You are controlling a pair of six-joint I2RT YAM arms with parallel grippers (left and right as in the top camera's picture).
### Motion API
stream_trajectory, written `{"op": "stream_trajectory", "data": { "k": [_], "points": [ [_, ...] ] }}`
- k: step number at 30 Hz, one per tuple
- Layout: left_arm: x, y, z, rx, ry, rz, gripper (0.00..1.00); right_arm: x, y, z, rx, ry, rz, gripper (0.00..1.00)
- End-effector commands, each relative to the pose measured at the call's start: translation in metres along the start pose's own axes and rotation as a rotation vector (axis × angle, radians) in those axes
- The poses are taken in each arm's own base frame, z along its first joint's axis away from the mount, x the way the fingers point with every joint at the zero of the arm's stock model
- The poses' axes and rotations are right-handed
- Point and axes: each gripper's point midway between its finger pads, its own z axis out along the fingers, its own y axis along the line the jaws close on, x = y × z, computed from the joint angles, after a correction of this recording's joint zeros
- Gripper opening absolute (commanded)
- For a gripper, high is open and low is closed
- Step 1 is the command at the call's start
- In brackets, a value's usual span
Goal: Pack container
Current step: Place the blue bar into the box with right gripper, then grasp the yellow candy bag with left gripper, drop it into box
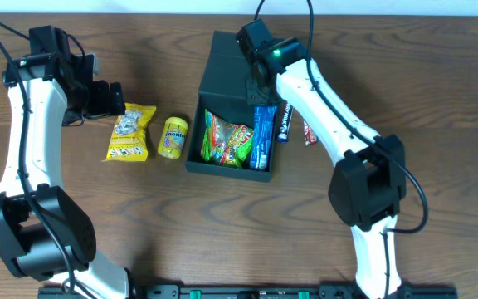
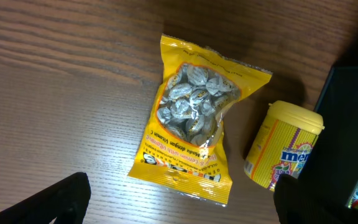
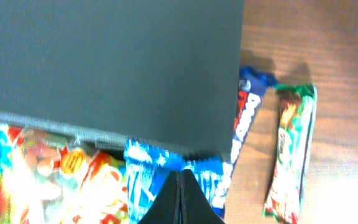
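The dark teal container (image 1: 226, 172) stands open at the table's middle, its flap lid (image 1: 225, 66) raised at the back. Inside lie colourful candy packets (image 1: 226, 139) and a blue packet (image 1: 263, 137). My right gripper (image 1: 257, 90) hangs over the container's right side; in the right wrist view its fingers (image 3: 180, 193) are shut together above the blue packet (image 3: 148, 177), below the lid (image 3: 104, 62). My left gripper (image 1: 106, 100) is open beside a yellow candy bag (image 1: 129, 131); the left wrist view shows the bag (image 2: 194, 143) between and beyond the fingers (image 2: 182, 202).
A yellow Mentos tub (image 1: 174, 136) lies between the bag and the container, and shows in the left wrist view (image 2: 284, 146). A dark blue bar (image 1: 284, 122) and a red-green bar (image 1: 308, 131) lie on the table right of the container.
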Motion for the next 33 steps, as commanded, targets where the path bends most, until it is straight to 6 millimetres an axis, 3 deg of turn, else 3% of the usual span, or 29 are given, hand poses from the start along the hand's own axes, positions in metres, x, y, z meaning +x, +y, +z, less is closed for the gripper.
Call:
{"op": "stream_trajectory", "data": {
  "k": [1,16,23,25,28,33],
  "points": [
    [-0.005,-0.001,-0.009,0.002,-0.028,0.024,0.95,0.007,0.012,-0.01,-0.045,0.011,0.019,0.01],
    [-0.006,-0.001,-0.009,0.001,-0.031,0.024,0.95,0.044,0.012,0.067,0.016,0.172,-0.007,0.01],
    [-0.006,-0.001,-0.009,0.001,-0.032,0.025,0.95,0.042,0.004,0.073,0.063,0.158,-0.014,0.01],
    [-0.007,-0.001,-0.009,0.001,-0.035,0.025,0.95,0.036,0.004,0.065,0.058,0.149,-0.025,0.01],
    [-0.008,-0.001,-0.009,0.002,-0.04,0.026,0.95,0.019,0.007,0.039,0.034,0.099,-0.023,0.01],
    [-0.005,-0.001,-0.007,0.003,-0.032,0.035,0.95,-0.02,0.009,-0.038,-0.043,-0.071,0.01,0.01]
  ]
}}
